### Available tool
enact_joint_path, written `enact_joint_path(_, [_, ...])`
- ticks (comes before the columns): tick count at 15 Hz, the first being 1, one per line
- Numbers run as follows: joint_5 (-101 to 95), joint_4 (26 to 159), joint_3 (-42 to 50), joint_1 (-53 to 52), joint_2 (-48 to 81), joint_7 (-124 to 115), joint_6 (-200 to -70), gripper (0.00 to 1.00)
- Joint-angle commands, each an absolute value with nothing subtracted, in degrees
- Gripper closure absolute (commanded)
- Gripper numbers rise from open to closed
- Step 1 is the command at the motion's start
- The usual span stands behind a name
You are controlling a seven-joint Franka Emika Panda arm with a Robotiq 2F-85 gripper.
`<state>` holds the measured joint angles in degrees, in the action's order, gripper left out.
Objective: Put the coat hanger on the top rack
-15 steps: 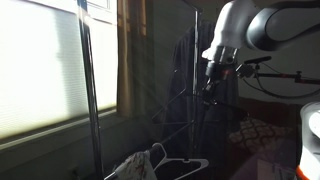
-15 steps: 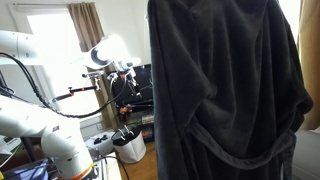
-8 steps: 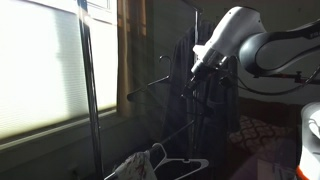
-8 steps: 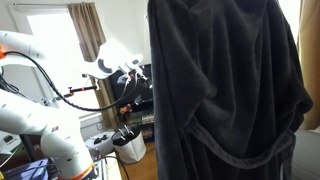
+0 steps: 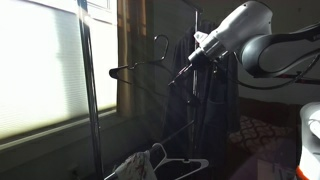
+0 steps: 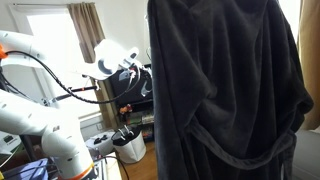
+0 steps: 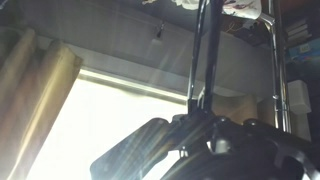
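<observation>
- One bright window blind (image 5: 40,70) sits far left, and one shiny upright pole (image 5: 90,90) stands just in front of it.
- Next comes one coat hanger (image 5: 133,66), dark plastic and bare. It's up in the air, tilted, hook topmost, between that pole and the arm.
- Low down there's one pale hanger (image 5: 172,160), well below the dark one.
- The end effector (image 5: 190,62) is pinching the coat hanger's right end.
- One white arm (image 5: 245,30) stretches in from the right edge.
- In an exterior view, one dark robe (image 6: 220,90) fills the foreground.
- In the wrist view, two upright poles (image 7: 208,50) rise overhead.
</observation>
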<state>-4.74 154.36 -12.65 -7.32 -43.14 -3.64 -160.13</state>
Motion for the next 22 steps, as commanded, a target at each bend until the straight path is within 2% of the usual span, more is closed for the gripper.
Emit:
enact_joint_path(1, [-4.82, 152.99, -14.55, -8.04, -44.35, -4.43, -157.73, 0.98])
enact_joint_path(2, [-4.77, 153.56, -13.38, -7.84, -43.55, -3.63, -159.71, 0.94])
enact_joint_path(5, [-4.86, 152.94, -14.13, -7.97, -43.56, -3.77, -159.34, 0.94])
enact_joint_path(6, [-2.84, 153.17, -14.18, -8.92, -40.91, -5.70, -162.01, 0.98])
enact_joint_path(11, [-4.41, 142.23, -22.75, 0.15, -37.72, -16.06, -163.73, 0.98])
enact_joint_path(19, [-11.97, 111.47, -22.95, 0.14, -30.46, -8.70, -129.24, 0.98])
enact_joint_path(22, [-12.71, 105.96, -21.19, -2.09, -28.84, -5.24, -127.57, 0.98])
